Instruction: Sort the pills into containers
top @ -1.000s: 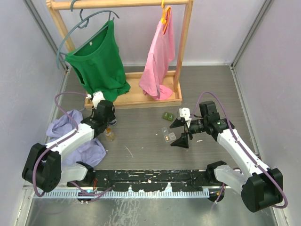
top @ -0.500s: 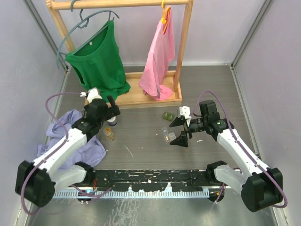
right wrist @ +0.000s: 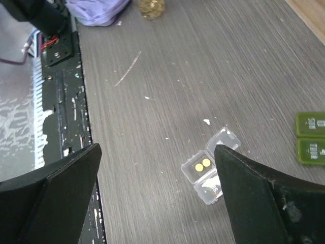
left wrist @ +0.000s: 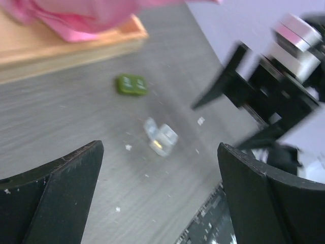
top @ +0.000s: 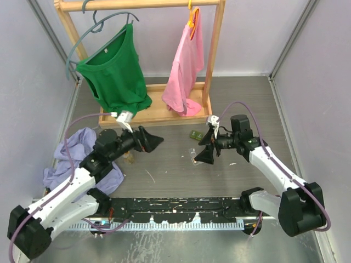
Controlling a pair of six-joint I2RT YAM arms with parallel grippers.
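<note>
The clear container lies on the grey table with its lid flipped open. Two yellow pills sit in one compartment. The dark green container lies closed behind it. My right gripper is open above the table, at the right edge of the clear container, with nothing between its fingers. My left gripper is open too, empty, and points at the clear container and the green one from a distance. From above, the left gripper and right gripper face each other.
A small amber bottle stands beside a purple cloth at the left. A wooden clothes rack holding a green shirt and a pink one fills the back. A black rail runs along the near edge.
My left gripper opened and swung right, away from the amber bottle and towards the middle of the table. My right gripper shifted slightly back and left, still open.
</note>
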